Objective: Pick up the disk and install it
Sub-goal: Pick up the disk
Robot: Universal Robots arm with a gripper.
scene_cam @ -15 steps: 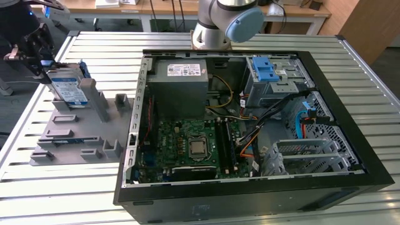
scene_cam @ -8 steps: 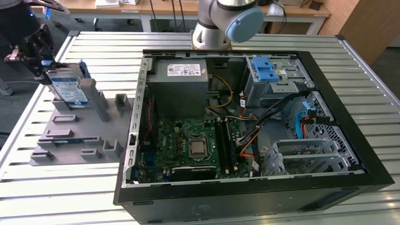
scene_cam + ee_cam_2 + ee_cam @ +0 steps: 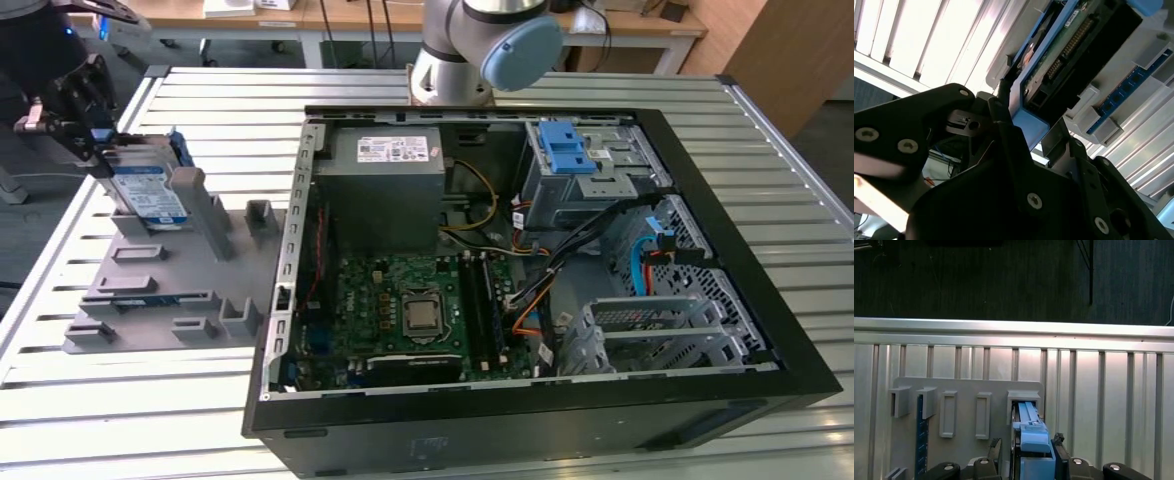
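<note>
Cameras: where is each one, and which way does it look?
Exterior view: up high, looking down at the computer case, the arm and gripper.
First wrist view: on the wrist, looking past the gripper at the disk in the grey holder.
Second wrist view: on the wrist, behind the gripper, facing the disk's edge.
All three share the disk and gripper.

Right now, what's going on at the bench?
The arm's gripper is at the disk, which stands on edge in the grey holder at the exterior view's left. In the first wrist view the disk's far end appears to sit in the holder's slot, so it does not look lifted out yet. The open computer case lies beside the holder, and the disk is outside it, not installed.
</note>
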